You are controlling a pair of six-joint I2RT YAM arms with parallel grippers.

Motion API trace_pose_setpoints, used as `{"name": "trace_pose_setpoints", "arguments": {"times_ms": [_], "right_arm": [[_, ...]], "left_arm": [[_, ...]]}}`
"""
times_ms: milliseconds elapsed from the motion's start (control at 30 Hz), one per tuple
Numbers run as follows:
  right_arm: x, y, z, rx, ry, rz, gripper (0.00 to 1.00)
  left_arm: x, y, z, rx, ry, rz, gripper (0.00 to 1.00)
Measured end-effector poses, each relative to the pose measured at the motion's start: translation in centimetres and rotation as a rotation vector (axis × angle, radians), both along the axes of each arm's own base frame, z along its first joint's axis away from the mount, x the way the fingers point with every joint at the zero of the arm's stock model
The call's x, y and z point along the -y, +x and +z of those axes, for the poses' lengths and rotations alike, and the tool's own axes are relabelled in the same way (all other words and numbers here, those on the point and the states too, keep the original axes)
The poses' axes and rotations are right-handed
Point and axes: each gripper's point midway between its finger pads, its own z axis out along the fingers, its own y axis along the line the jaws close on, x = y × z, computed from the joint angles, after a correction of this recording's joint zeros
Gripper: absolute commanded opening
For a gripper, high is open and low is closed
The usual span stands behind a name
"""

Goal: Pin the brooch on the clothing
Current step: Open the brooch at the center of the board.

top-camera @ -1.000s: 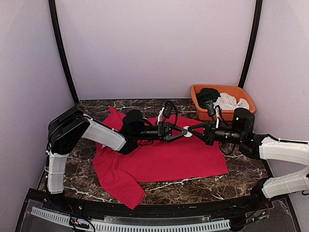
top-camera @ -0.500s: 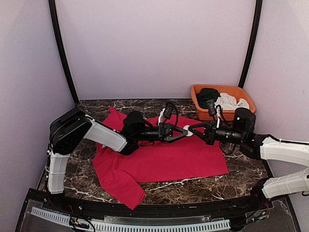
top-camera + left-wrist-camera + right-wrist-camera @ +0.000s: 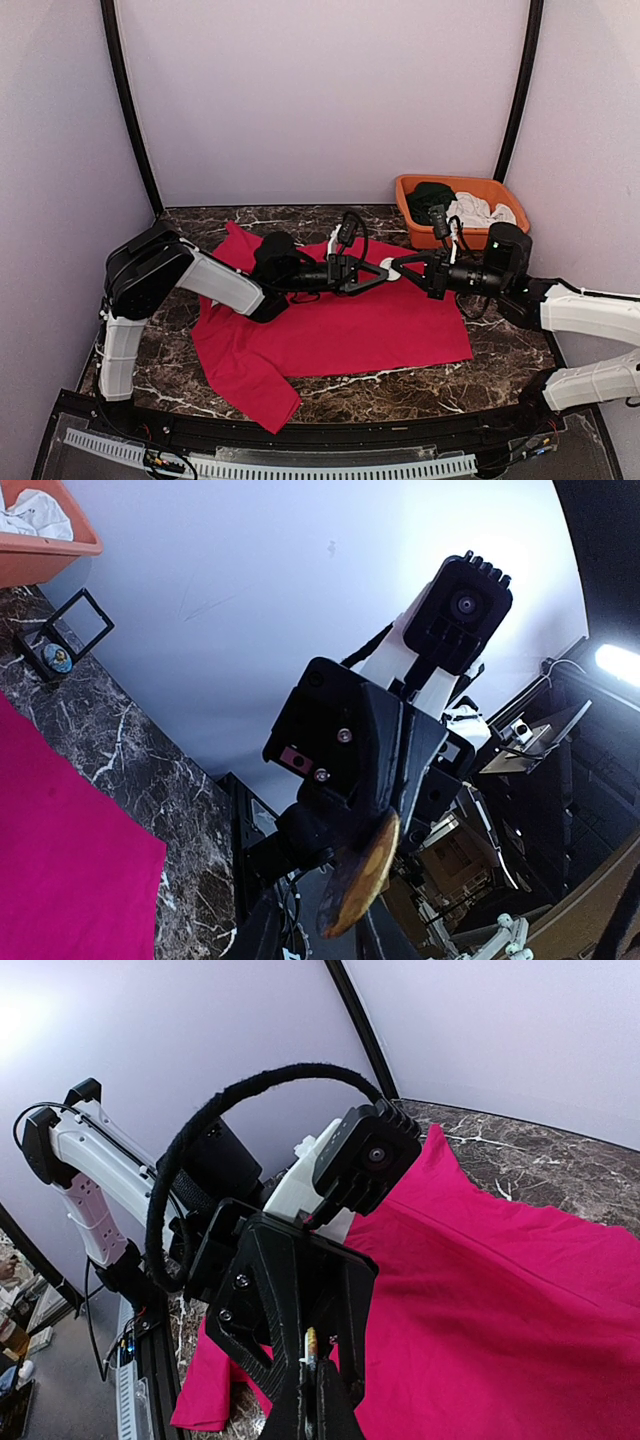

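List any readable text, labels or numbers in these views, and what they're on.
No legible text in any view.
On the brooch: gold face nearly edge-on, any marking unreadable.
In the small black case: blue-and-gold item, too small to read.

no legible text, no readable labels, brands, numbers or signs in any of the views

Left gripper (image 3: 380, 272) and right gripper (image 3: 398, 268) meet tip to tip above red T-shirt (image 3: 340, 330), barring mid-table lane; arms span table side to side; orange basket (image 3: 412, 222) blocks far right corner; small black frame (image 3: 65, 630) stands near basket; bare marble table (image 3: 400, 385) along near edge open
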Motion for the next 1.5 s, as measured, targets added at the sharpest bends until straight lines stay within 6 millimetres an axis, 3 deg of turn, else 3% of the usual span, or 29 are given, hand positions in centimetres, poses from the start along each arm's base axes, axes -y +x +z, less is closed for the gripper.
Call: {"name": "trace_pose_setpoints", "arguments": {"times_ms": [933, 1033, 1100, 1167, 1400, 1500], "right_arm": [[0.2, 0.5, -1.5, 0.009, -0.068, -0.043, 0.00], [0.3, 0.6, -1.6, 0.014, -0.074, -0.049, 0.00], [0.4, 0.8, -1.8, 0.006, -0.083, -0.062, 0.00], [0.5, 0.9, -2.0, -0.002, -0.090, -0.069, 0.00], [0.1, 0.4, -1.9, 0.016, -0.100, -0.047, 0.00], [0.0, 0.4, -1.7, 0.028, -0.098, -0.043, 0.00]], "left_arm": [[0.8, 0.3, -1.4, -0.011, 0.073, -0.012, 0.12], [0.9, 0.3, -1.4, -0.012, 0.081, -0.015, 0.02], [0.9, 0.2, -1.5, 0.002, 0.084, -0.023, 0.01], [0.9, 0.1, -1.5, 0.011, 0.086, -0.029, 0.03], [1.0, 0.2, -1.9, -0.001, 0.099, -0.026, 0.26], [1.1, 0.2, -1.8, -0.011, 0.099, -0.029, 0.31]]}}
